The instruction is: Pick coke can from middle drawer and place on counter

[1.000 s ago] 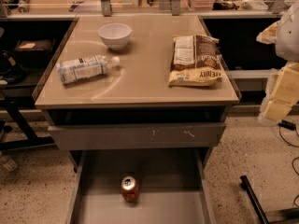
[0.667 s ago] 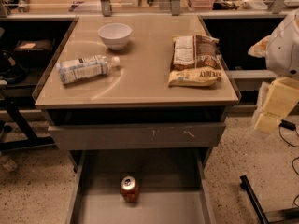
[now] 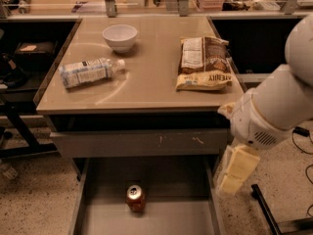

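Speckled floor (image 3: 34, 199) around a grey drawer cabinet, with dark shelving (image 3: 29, 58) to its left and more behind at the right. I only have the one camera view, looking down at the cabinet from the front.

On the counter (image 3: 146, 89):
- White bowl (image 3: 120, 37) upright at the back, left of centre.
- Clear plastic bottle (image 3: 89, 72) with a white label, lying on its side near the left edge, cap toward the bowl.
- One snack bag (image 3: 204, 62) flat on the right side.

Below the counter edge, the scratched drawer front (image 3: 142, 143) is closed. The middle drawer (image 3: 171, 217) under it is pulled out toward me. The coke can (image 3: 136, 198) stands upright on the drawer floor, a bit left of centre, silver top showing and clear of both side walls.

My arm (image 3: 279, 106) comes in from the right, a big white housing level with the counter's front right corner. The tool (image 3: 230, 182) hangs below it, pointing down just outside the drawer's right wall. It is well apart from the can, and nothing of the can is in its grasp. It is fully open.
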Robot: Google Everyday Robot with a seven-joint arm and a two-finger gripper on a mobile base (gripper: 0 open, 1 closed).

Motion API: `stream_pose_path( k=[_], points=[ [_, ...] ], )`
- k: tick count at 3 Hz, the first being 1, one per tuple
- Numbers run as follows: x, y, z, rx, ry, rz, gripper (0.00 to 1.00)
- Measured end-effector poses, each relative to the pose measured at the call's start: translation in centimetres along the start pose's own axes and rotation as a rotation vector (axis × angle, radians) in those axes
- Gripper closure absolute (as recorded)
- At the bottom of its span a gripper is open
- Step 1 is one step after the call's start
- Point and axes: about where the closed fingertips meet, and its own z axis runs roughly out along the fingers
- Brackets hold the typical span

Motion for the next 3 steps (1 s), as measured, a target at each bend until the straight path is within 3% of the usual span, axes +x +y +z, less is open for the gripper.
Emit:
stream_pose_path(
  k=[1,2,3],
  points=[
    [0.8,1.2,1.8,-0.032,0.016,0.009,0.00],
    [0.8,1.2,1.7,-0.031,0.015,0.009,0.00],
    [1.2,2.2,5.1,-0.076,-0.001,0.030,0.00]
  ],
)
